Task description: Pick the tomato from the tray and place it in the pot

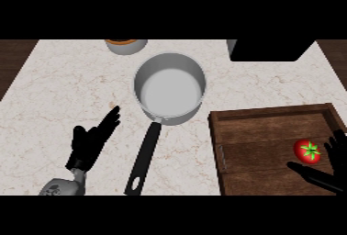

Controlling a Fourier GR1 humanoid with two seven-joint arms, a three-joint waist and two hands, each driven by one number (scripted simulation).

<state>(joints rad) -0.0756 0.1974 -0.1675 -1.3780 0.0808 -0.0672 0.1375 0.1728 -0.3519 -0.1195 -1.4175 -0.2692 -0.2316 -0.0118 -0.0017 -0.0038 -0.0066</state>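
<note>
Tomato (308,151) sits on the wooden tray (264,137), near its right edge, green calyx up, not yet lifted. Right hand (330,172) is at the view's right edge and brackets the tomato: thumb (313,176) lies low and in front of it, fingers (336,143) stand just to its right. Digits are spread and look straight, no curl round the fruit, so I read it as open and holding nothing; whether any digit actually touches the skin I can't tell. That pose makes sense as a pre-grasp: the opening faces the tomato so closing would pinch it across the middle. Pot (170,88) is on the marble surface (75,92), left of the tray and further back, well apart from the tomato, nothing visible inside, its black handle (145,158) running toward the robot. Mouth faces up, so a drop from above should work. Left hand (92,140) rests open on the surface left of the handle, fingers up, holding nothing, clear of the transfer path. A cup with an orange rim (126,44) and a dark box (271,49) sit at the back edge, not in the way. Likely risk: tray's raised rim sits between tomato and pot, so the lift needs to clear it.
</note>
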